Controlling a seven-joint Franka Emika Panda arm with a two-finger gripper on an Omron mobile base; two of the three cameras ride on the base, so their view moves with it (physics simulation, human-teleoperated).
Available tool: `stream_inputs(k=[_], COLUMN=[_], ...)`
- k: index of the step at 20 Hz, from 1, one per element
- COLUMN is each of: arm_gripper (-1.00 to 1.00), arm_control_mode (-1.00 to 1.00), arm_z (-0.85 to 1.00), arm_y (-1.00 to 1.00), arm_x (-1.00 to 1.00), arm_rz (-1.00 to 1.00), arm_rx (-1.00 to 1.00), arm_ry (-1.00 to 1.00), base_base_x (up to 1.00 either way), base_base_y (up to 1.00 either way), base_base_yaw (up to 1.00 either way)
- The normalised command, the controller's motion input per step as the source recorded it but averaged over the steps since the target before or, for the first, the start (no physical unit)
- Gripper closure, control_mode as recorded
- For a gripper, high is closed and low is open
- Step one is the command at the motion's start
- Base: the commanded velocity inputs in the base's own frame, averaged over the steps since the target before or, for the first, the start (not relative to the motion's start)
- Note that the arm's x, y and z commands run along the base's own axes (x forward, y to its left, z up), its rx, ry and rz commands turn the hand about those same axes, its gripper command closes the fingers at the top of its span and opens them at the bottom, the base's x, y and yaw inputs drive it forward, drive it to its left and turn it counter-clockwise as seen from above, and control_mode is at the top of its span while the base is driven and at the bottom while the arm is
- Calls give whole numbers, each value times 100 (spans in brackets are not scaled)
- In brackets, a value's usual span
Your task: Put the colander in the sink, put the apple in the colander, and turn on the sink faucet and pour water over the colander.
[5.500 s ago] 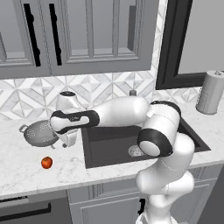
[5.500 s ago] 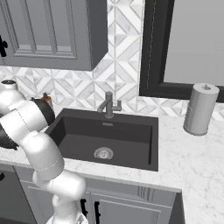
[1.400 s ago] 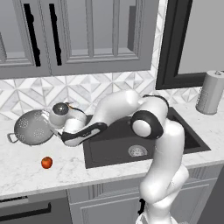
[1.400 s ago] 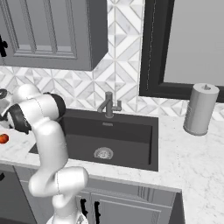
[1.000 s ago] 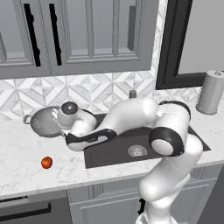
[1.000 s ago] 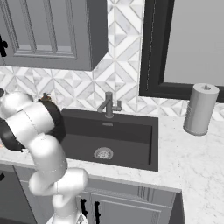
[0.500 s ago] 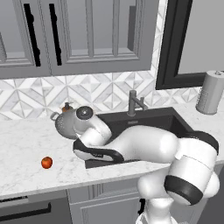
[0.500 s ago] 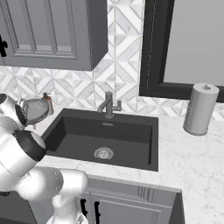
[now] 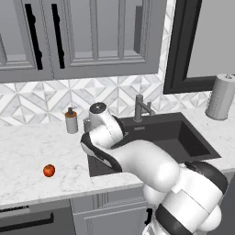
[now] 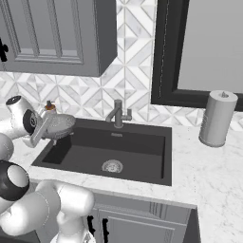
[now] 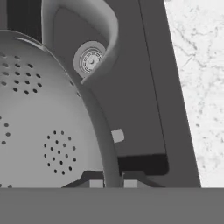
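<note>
The grey perforated colander (image 10: 60, 124) hangs tilted above the left end of the dark sink (image 10: 137, 154), and my gripper (image 10: 42, 132) is shut on its rim. In the hand view the colander's bowl (image 11: 39, 118) spreads across the left, its rim clamped between my fingertips, gripper (image 11: 107, 183). Its loop handle (image 11: 109, 30) frames the silver drain (image 11: 89, 61) below. The red-orange apple (image 9: 48, 170) lies on the marble counter left of the sink. At the back of the basin stands the dark faucet (image 10: 117, 114), with no water running.
A brown-topped soap dispenser (image 9: 71, 120) stands at the back left of the sink. A paper towel roll (image 10: 217, 118) stands on the counter to the right. My arm (image 9: 137, 160) crosses over the sink's left part. Cabinets hang overhead.
My gripper has carried the colander from the counter at the left rightward, over the sink's left end. The apple stayed put.
</note>
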Motion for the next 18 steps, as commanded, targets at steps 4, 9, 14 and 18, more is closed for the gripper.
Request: stream_inputs(k=[4,9,14,18], arm_gripper=[100,100,100,100], arm_control_mode=[-100,-100,-100,-100], arm_z=[2,-15,-44,-25], arm_y=[-30,-19,-12,-6], arm_x=[0,5,15,39], arm_rz=[-46,-27,-19,-20], arm_rx=[4,1,0,1], arm_ry=[14,0,-2,0], base_base_x=[0,0,0,0], base_base_y=[0,0,0,0], base_base_yaw=[0,0,0,0])
